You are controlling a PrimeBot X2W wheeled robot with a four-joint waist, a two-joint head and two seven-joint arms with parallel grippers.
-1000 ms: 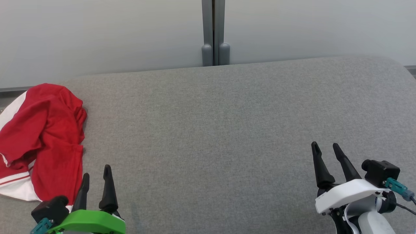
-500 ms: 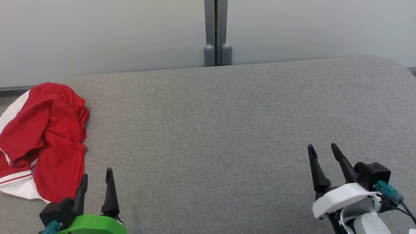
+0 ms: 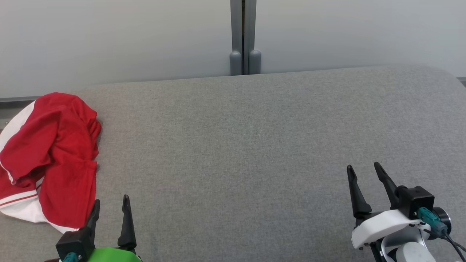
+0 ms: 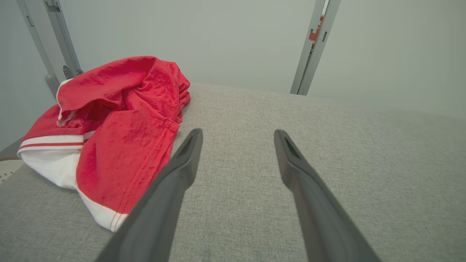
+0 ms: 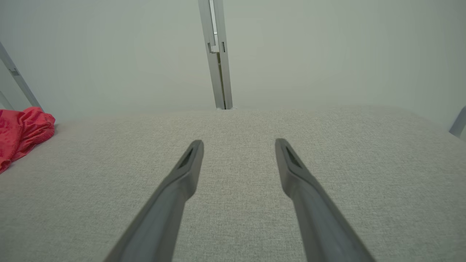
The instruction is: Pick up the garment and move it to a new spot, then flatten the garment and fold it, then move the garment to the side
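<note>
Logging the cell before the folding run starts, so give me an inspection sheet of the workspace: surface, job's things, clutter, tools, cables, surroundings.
Surface: grey fabric top, flat and smooth.
Job's things: red and white garment, crumpled in a heap at the surface's left edge, not yet picked up.
Clutter: nothing seen.
Tools: left tool open, holding nothing, just right of the garment's near hem; right tool open, holding nothing, over the fabric top at the right.
Cables: dark cable with a teal plug at the right wrist.
Surroundings: pale wall panels behind, meeting at a grey post.
</note>
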